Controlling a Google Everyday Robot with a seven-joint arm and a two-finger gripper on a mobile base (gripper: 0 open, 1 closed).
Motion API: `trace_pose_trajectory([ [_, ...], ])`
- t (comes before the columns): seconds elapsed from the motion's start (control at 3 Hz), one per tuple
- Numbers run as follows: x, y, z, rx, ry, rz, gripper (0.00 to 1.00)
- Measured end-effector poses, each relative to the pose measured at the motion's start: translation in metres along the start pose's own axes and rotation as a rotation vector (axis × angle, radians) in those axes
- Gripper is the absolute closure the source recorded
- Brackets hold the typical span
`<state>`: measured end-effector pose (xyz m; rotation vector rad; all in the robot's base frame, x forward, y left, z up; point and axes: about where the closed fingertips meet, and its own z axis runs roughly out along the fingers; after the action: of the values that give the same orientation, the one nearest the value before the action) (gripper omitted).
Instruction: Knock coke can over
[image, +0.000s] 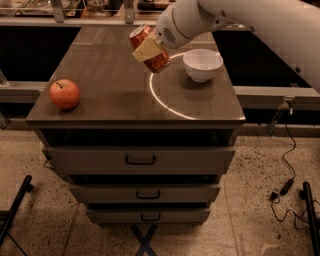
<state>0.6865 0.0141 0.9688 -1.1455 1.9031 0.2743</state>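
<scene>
The coke can is red with a silver top. It is tilted, top toward the upper left, over the middle back of the dark cabinet top. Whether its lower end touches the surface cannot be told. My gripper reaches in from the upper right on a white arm and is shut on the can. One tan finger pad lies across the can's side; the other finger is hidden behind it.
A white bowl stands just right of the can. A red-orange apple sits near the front left edge. Drawers are below the top. A cable lies on the floor at the right.
</scene>
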Motion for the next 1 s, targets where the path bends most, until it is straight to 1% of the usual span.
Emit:
trace_pose_trajectory([
  [0.33, 0.0, 0.004, 0.004, -0.031, 0.029, -0.017, 1.0],
  [0.67, 0.0, 0.011, 0.017, -0.101, 0.114, -0.073, 1.0],
  [1.0, 0.001, 0.017, 0.026, -0.159, 0.204, -0.136, 1.0],
])
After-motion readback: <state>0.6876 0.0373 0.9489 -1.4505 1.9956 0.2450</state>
